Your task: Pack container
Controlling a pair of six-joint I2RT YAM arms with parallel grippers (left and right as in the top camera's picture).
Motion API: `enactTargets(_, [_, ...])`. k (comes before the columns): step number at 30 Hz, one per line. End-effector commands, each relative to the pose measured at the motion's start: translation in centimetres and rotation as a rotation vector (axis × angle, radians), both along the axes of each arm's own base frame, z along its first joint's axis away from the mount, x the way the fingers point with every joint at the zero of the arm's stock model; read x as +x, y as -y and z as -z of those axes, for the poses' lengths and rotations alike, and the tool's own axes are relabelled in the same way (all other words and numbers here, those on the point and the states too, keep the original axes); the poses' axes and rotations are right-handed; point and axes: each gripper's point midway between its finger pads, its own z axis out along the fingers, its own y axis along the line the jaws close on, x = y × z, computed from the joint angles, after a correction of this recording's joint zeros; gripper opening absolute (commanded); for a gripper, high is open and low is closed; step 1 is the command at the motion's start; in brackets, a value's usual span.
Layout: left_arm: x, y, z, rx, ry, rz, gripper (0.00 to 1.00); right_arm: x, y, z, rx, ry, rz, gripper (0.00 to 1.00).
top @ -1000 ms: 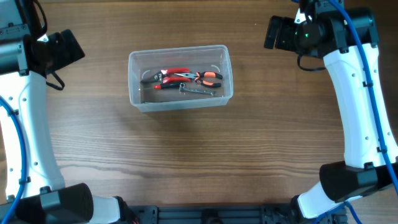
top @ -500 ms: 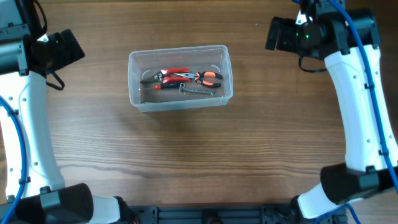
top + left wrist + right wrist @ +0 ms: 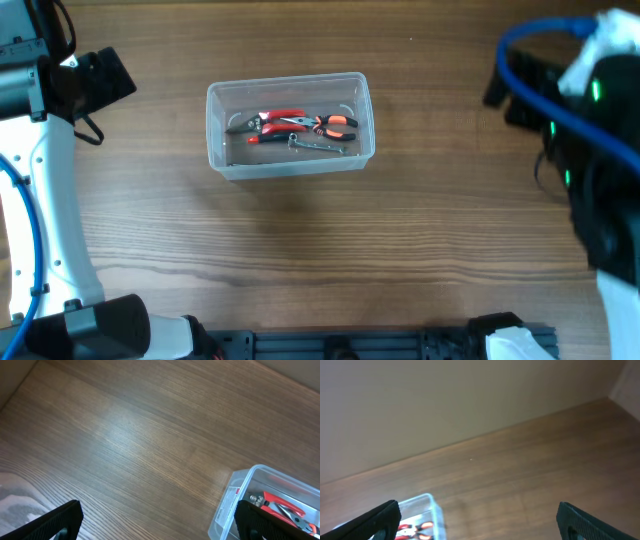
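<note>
The container (image 3: 288,84), a clear plastic tub, stands at the table's upper middle. Inside lie red-handled pliers (image 3: 278,119), orange-handled pliers (image 3: 338,125) and a small metal tool (image 3: 318,147). My left gripper (image 3: 159,522) is open and empty above bare wood, well left of the container (image 3: 234,497), whose corner shows at the lower right of the left wrist view. My right gripper (image 3: 480,522) is open and empty too, high up and far right of the container (image 3: 424,502), seen small at the lower left of the right wrist view. In the overhead view the right arm (image 3: 580,110) is blurred.
Wood-grain table (image 3: 320,260) all around the tub. A plain wall (image 3: 445,405) rises behind the table's far edge. The arm bases stand at the near edge, left (image 3: 90,330) and right (image 3: 510,340) of its middle.
The right arm has swung away to the right and toward the camera, now blurred with motion. The left arm, the container and its tools have not moved.
</note>
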Motion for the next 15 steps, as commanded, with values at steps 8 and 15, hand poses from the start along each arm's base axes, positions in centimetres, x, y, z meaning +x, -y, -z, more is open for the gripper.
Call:
enactTargets(8, [0.1, -0.3, 0.0, 0.008, -0.001, -0.009, 1.00, -7.0, 3.3, 13.3, 0.007, 0.011, 0.102, 1.00])
enactTargets(15, [0.0, -0.3, 0.0, 0.008, -0.001, -0.009, 1.00, -8.6, 3.1, 18.4, 0.025, 0.075, 0.080, 1.00])
